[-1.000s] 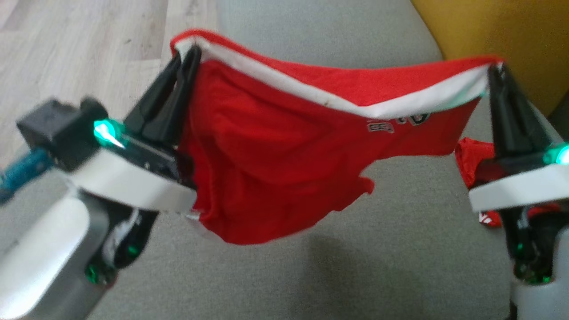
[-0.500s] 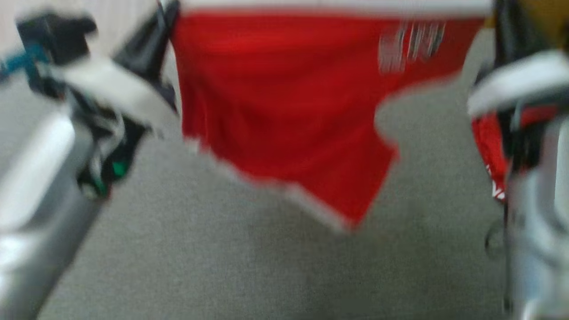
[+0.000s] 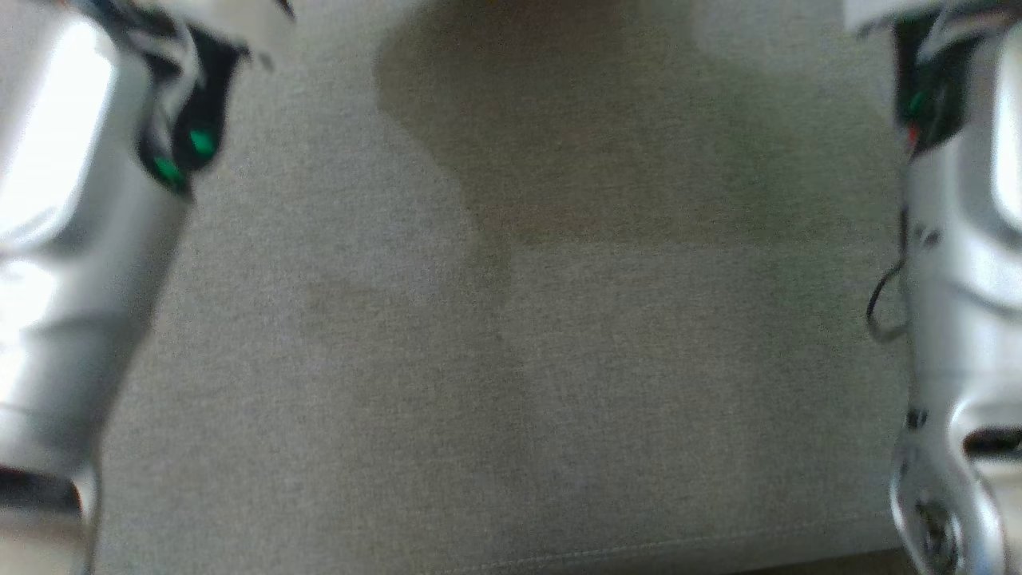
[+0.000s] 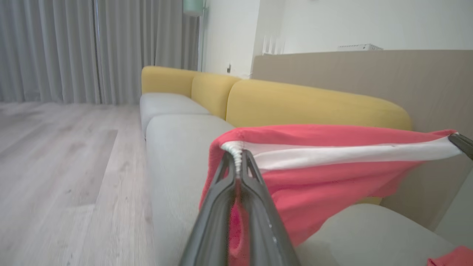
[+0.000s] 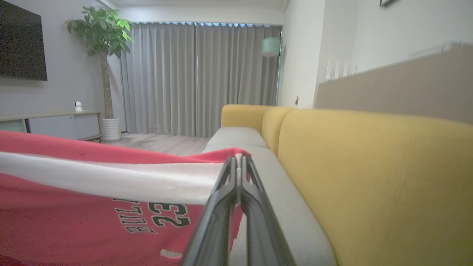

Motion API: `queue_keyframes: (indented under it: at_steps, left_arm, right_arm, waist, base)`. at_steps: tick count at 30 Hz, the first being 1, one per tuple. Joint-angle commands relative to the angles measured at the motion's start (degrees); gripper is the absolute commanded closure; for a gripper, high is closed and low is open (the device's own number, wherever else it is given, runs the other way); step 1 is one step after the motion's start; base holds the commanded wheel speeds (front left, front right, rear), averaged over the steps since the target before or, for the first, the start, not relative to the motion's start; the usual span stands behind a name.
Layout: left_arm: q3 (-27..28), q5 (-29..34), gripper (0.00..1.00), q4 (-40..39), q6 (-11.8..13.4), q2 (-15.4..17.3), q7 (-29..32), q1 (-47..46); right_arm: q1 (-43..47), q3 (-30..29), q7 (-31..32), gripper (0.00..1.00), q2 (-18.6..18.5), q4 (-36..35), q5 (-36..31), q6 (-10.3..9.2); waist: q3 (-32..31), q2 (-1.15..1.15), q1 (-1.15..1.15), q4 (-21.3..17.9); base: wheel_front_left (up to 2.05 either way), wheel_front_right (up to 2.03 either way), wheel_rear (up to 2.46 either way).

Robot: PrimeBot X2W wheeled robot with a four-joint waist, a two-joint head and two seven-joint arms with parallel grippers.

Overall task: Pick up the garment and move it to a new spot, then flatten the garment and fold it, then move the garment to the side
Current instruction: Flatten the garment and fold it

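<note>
The grey fabric sofa seat point(image 4: 177, 147) has an open edge on the robot's left, where it drops to the pale wooden floor point(image 4: 55, 166). On the right it is walled by the rounded yellow backrest point(image 4: 303, 103), and free room runs along the seat toward the grey curtains point(image 5: 199, 74). The red cloth garment point(image 4: 325, 177) hangs over the seat, stretched between the two grippers. The left gripper point(image 4: 238, 153) is clenched on one end of its white band point(image 4: 351, 153) on the floor side, and the right gripper point(image 5: 238, 159) is pinched on the other end, close to the backrest. The band is the long axis, nearly taut, running crosswise over the seat from open edge toward backrest, with the red body hanging below it. In the blurred head view the pale left forearm point(image 3: 64, 239) and right forearm point(image 3: 966, 239) flank bare seat bearing a broad shadow point(image 3: 559, 160). The dark lettering point(image 5: 159, 218) on the garment is legible, and its lower hem is cut off in the right wrist view. A red scrap point(image 4: 451, 258) at the left wrist view's lower right corner is cropped; whether it belongs to the garment I cannot tell.
</note>
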Motion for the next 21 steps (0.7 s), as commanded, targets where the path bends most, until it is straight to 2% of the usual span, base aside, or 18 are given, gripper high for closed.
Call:
queue_keyframes:
  at_steps: [1, 7, 11, 18, 21]
  left_arm:
    - [1.8, -0.5, 1.00, -0.8, -0.4, 2.0, -0.6, -0.1]
    - [0.0, -2.0, 1.00, 1.5, -2.5, 1.3, -4.5, 9.8]
    - [-0.5, -2.7, 1.00, 0.2, -2.6, 1.7, -7.7, 16.7]
    - [-2.3, -4.0, 1.00, -7.9, -0.4, 1.9, -11.1, 31.4]
    - [-2.9, -4.6, 1.00, -15.2, 2.8, 3.0, -12.1, 40.2]
  right_arm:
    - [0.6, 0.9, -0.9, 1.00, 0.7, -1.4, 0.9, 0.37]
    - [10.9, 1.6, -4.9, 1.00, 0.7, 0.5, 4.1, 0.37]
    - [18.8, 0.5, -6.3, 1.00, 0.7, -1.1, 6.7, 0.37]
    - [34.4, -0.1, -6.5, 1.00, 0.7, -8.6, 9.7, 0.37]
    - [44.5, -0.1, -2.9, 1.00, 0.7, -16.8, 8.7, 0.37]
  waist:
    - [0.7, 0.00, -0.03, 0.4]
    - [-0.4, 0.00, -0.03, 0.9]
    - [-2.6, 0.00, -0.03, 1.1]
    - [-9.4, 0.00, -0.03, 1.5]
    - [-13.8, 0.00, -0.03, 1.2]
  base:
    - [0.00, 0.00, 0.00]
    - [0.00, 0.00, 0.00]
    - [0.00, 0.00, 0.00]
    - [0.00, 0.00, 0.00]
    - [0.00, 0.00, 0.00]
